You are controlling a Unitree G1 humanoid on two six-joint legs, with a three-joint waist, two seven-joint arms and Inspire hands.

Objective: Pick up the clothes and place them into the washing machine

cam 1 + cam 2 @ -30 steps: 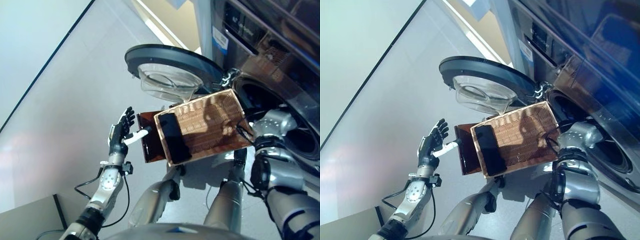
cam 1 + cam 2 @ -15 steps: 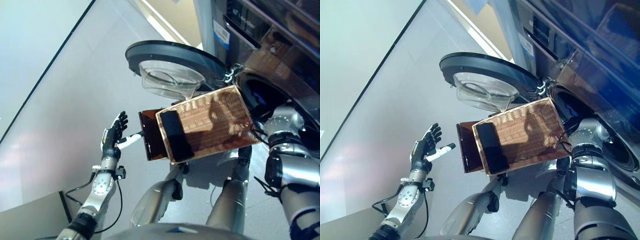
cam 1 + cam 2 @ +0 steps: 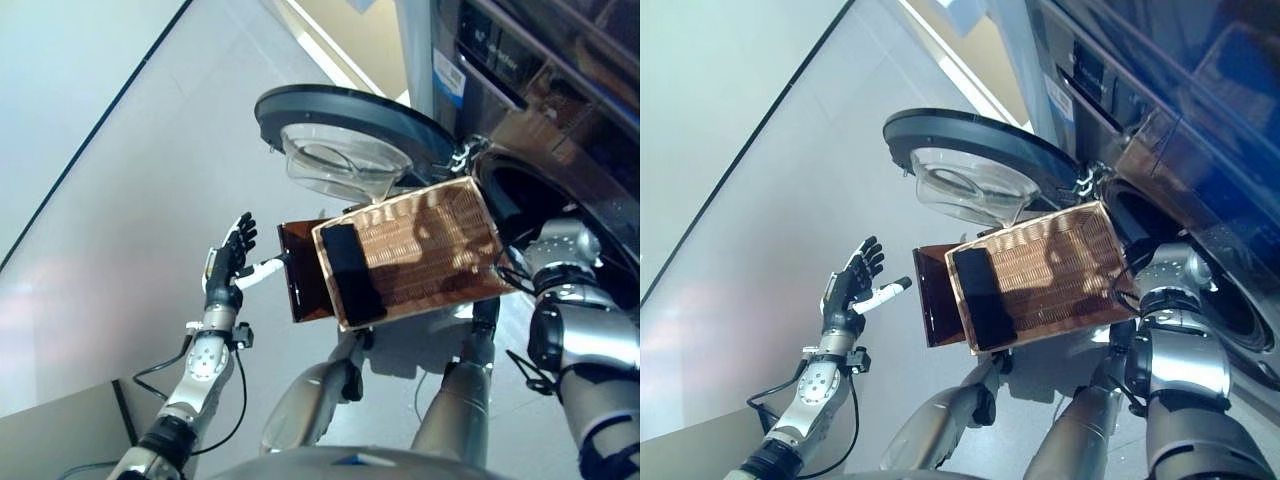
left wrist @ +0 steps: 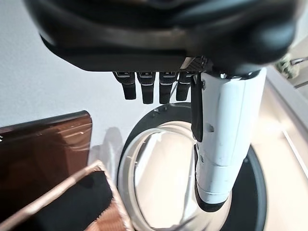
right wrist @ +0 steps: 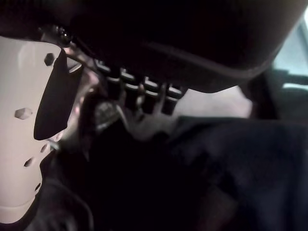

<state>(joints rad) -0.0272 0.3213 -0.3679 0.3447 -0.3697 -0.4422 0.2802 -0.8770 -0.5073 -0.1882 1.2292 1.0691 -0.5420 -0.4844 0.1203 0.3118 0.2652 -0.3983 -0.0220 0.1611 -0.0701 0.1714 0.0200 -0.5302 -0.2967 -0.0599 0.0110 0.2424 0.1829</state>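
1. Since prev frame our left hand [image 3: 228, 265] sits no nearer the wicker basket [image 3: 420, 255], fingers straight, holding nothing.
2. Right hand [image 5: 29, 139] reaches into washing machine [image 3: 545, 110] drum among dark clothes [image 5: 226, 163]; its fingers are open.
3. Labels unreadable.

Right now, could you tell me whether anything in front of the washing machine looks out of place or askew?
No: the wicker basket sits upright in front of the washing machine opening, with dark clothes lying at its end away from the machine. The left robot hand hangs open beside it, touching nothing; the right is inside the drum.
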